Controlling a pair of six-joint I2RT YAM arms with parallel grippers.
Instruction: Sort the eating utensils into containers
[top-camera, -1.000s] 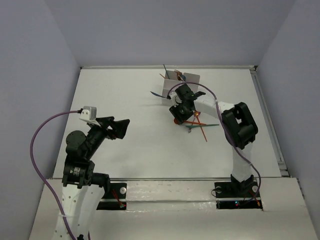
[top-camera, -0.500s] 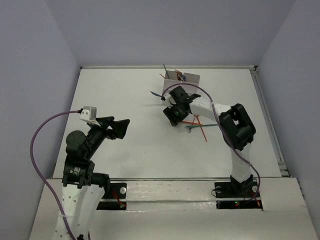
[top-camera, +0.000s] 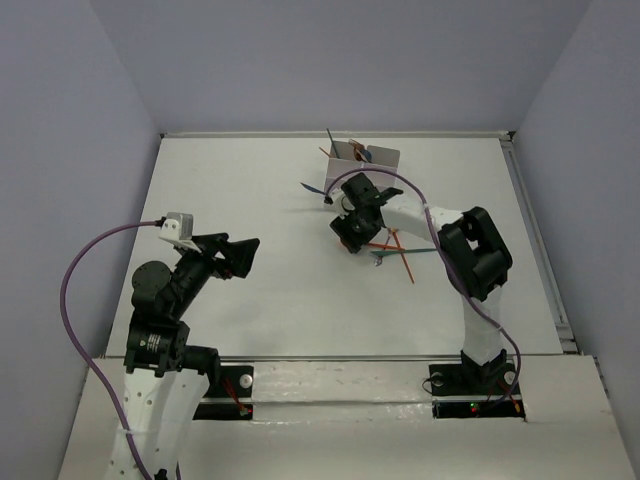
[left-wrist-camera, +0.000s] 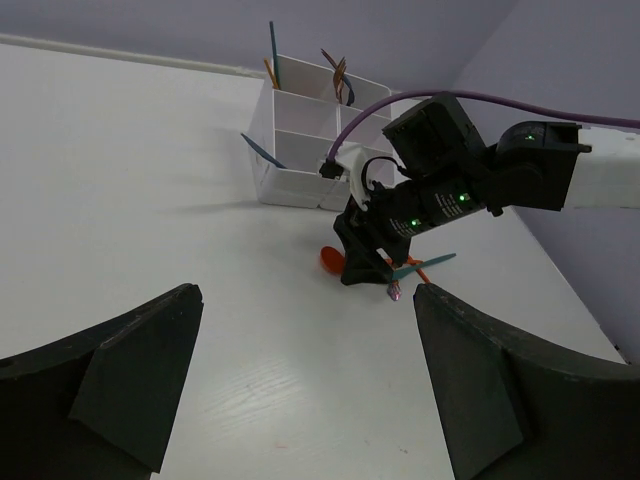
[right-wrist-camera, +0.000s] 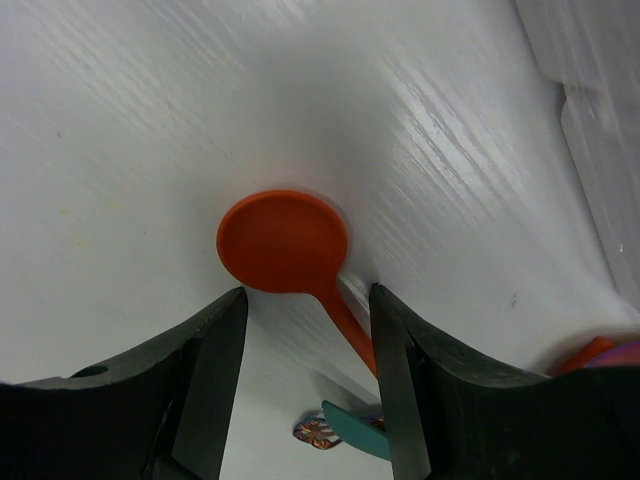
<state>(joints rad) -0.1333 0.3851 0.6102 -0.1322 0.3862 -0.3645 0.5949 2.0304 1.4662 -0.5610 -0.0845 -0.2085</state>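
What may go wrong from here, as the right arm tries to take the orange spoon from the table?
1. The orange spoon lies flat on the table, with the right arm's jaws either side of its thin handle; they may scrape the table or slip off.
2. A teal utensil lies close to that handle and may be pinched along.
3. The containers already hold utensils sticking out; a careless drop may knock them.

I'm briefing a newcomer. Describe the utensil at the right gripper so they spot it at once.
Find the white container block at the table's far edge; loose utensils lie just in front. At their left end, between the right gripper's open fingers, lies the orange spoon, set apart by its round bowl.
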